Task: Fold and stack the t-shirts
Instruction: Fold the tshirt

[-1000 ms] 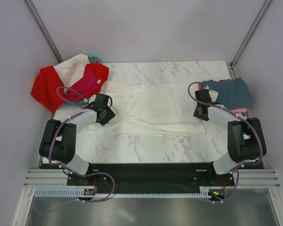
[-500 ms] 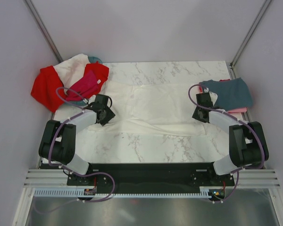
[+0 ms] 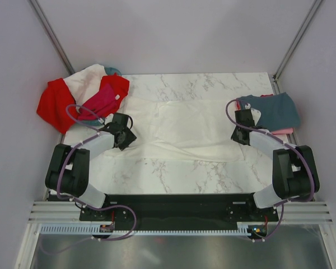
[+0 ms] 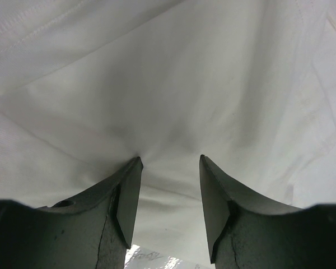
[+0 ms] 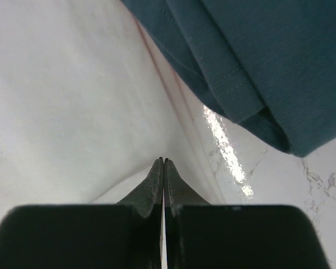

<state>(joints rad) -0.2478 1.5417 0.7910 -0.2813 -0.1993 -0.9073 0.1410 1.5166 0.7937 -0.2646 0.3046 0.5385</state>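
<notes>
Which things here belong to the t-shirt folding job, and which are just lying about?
Job: spread white t-shirt; crumpled white t-shirt; red t-shirt; magenta t-shirt; slate grey-blue t-shirt; coral pink t-shirt.
Lying about: teal basket; marble table.

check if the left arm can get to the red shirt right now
Probably yes: the red shirt lies close beside the left gripper with nothing blocking, though its open jaws are at the white shirt.

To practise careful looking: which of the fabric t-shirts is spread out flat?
The white fabric t-shirt in the middle of the marble table. The red fabric shirt and magenta fabric shirt lie heaped far left; the slate-blue fabric shirt is folded at right.
</notes>
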